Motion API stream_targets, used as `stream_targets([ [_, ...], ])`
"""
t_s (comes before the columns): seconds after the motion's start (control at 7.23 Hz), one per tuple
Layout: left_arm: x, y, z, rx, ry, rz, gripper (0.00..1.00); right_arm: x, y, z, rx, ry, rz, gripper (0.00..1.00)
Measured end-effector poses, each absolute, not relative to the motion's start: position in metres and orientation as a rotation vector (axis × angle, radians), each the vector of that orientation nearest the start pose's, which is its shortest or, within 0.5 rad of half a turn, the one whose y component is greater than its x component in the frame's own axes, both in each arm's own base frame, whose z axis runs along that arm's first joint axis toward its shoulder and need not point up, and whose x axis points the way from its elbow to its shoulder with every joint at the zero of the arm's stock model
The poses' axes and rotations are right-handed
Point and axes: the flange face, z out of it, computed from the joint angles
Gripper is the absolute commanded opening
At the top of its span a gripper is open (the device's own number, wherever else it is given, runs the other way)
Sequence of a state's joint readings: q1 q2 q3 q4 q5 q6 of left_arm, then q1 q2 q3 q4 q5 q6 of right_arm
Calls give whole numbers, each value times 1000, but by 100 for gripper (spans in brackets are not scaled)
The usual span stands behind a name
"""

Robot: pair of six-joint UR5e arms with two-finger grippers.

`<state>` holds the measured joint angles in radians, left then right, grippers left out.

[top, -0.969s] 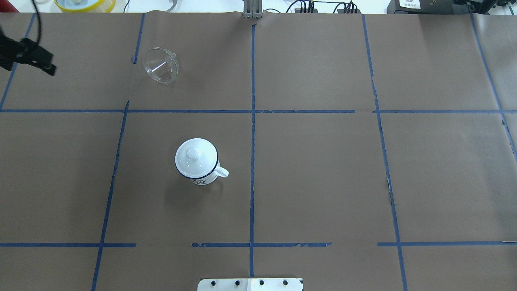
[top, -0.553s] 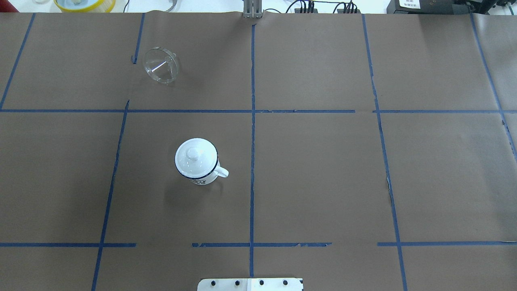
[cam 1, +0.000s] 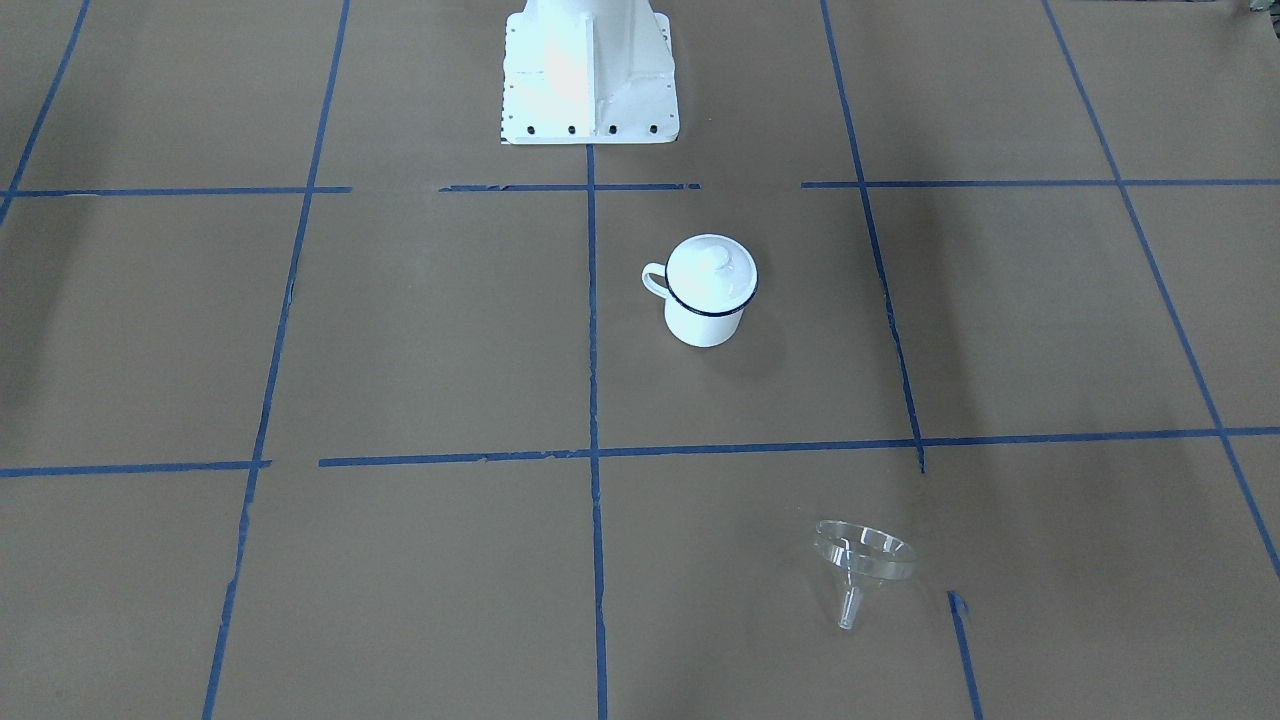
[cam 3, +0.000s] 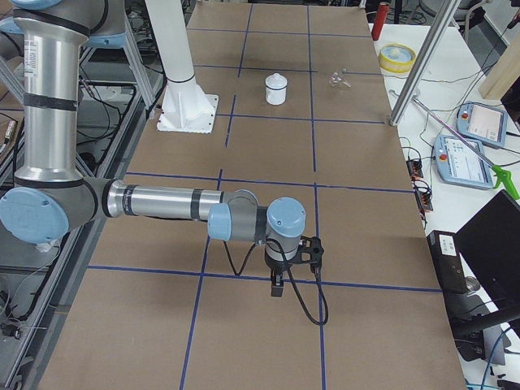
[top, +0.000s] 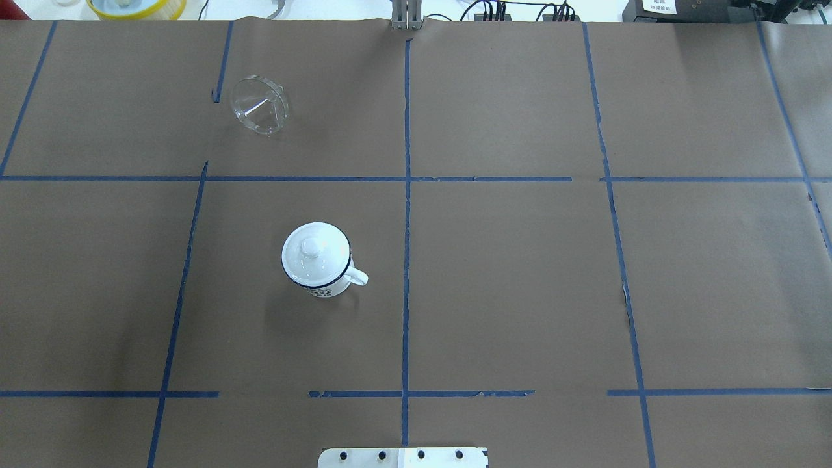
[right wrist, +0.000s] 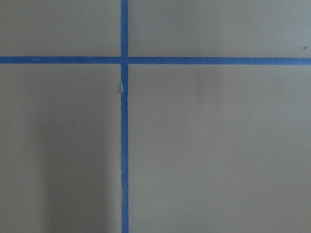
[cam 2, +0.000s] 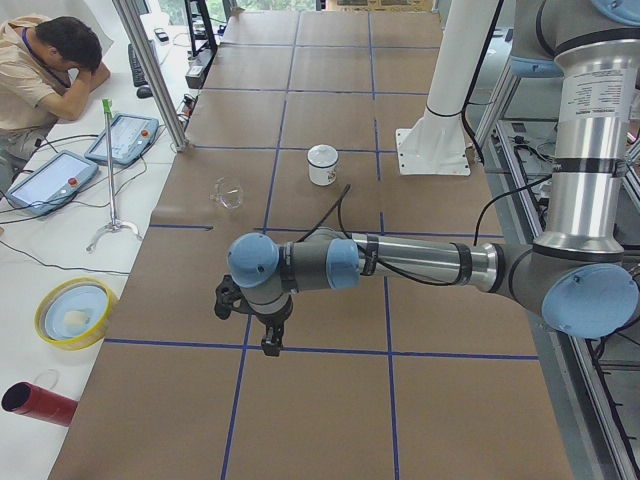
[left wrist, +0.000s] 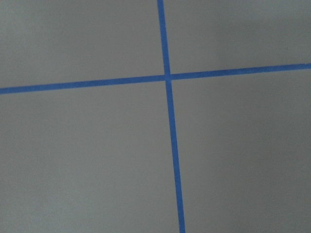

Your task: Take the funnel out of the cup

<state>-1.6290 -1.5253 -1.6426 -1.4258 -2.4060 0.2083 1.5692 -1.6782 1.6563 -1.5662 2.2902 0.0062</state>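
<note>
The left gripper [cam 2: 270, 346], seen at the edge of the overhead view a second ago, has been drawn out of it and is now held over bare table [top: 520, 292]. The funnel [top: 260, 104] has not shifted. The task is judged done: the funnel is laid tipped on its rim and spout, well apart from the cup [top: 316, 260], which is closed by a white lid [top: 311, 247]. The funnel is clear, its cone and short spout whole. Both the left and the right gripper [cam 3: 277, 286] are spread open.

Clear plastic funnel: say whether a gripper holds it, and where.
Not held. The clear plastic funnel lies tipped on the brown paper, far from the left gripper and right gripper.
</note>
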Motion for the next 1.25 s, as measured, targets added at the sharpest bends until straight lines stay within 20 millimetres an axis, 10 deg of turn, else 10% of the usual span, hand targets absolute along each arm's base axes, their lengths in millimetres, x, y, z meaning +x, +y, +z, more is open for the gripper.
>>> stream_targets([
  [1.25, -98, -463, 647, 21, 674, 118, 100, 67, -445, 670, -19, -719, 11, 100],
])
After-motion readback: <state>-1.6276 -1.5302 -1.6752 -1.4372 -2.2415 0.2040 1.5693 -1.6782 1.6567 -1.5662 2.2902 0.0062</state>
